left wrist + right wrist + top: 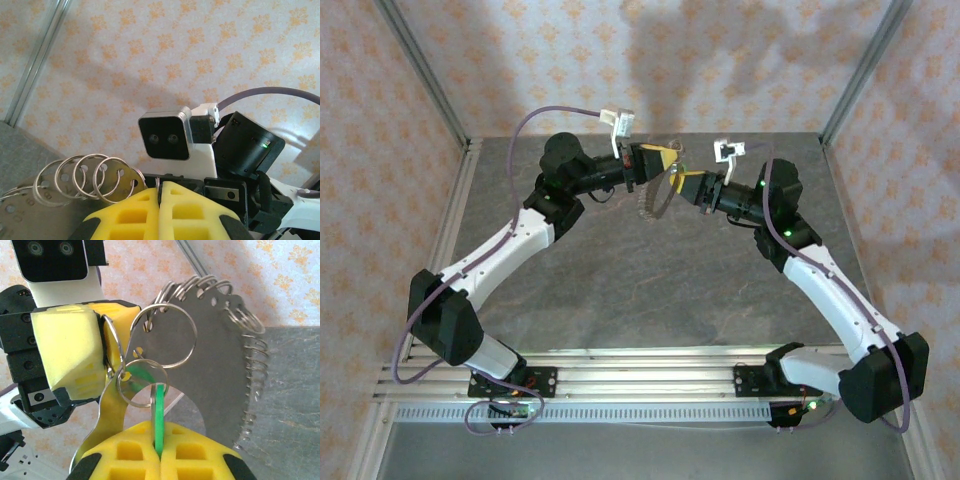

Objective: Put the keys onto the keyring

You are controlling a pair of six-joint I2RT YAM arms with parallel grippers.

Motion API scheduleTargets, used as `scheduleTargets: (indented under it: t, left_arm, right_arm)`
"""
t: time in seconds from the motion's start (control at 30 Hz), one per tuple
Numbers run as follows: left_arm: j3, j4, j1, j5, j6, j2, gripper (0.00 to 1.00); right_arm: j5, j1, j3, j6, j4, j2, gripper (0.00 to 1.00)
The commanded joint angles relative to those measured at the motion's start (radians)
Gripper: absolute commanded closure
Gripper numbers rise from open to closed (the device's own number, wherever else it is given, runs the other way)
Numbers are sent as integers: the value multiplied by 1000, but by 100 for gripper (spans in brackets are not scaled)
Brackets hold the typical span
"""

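While both arms meet above the far middle of the table [650, 290], the work hangs in the air between them, well off the grey surface.

Left gripper [660, 159]: yellow foam pads pressed flat together, clenched on the rim of the keyring [210, 355]. The keyring is a flat grey loop, held roughly on edge. Small split rings [85, 177] hang in a row from holes around its rim.

Right gripper [159, 442]: pads closed tight, grasping the key [159, 412] by its green part. The green strip stands up from the seam between the pads.

Key tip sits at one small split ring [140, 405], just below a larger one [194, 337], both beside the left pad. Some green shows inside the small ring. Cannot tell whether the key is threaded or merely lying against it.

Step in hand, as I read it: working the key onto that small ring.

To do it well:
- Left arm should act as a fixed vice, with no twist on the rim.
- Right wrist makes tiny moves only, feeding the key's hole along the coil, not pushing straight in.
- The foam is soft and the key is thin, so it may pivot or slip under a side load. Go slow.
- Release only once the key hangs from the ring by itself.
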Motion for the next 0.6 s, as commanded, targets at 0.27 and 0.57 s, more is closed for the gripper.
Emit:
scheduleTargets:
  t: [0.27, 0.57]
  left_arm:
    - [33, 6, -2, 22, 50, -41, 100]
    - [20, 4, -1, 11, 58, -60, 100]
  right_arm:
    - [148, -35, 86, -186, -331, -97, 100]
    - [176, -39, 147, -228, -431, -95, 100]
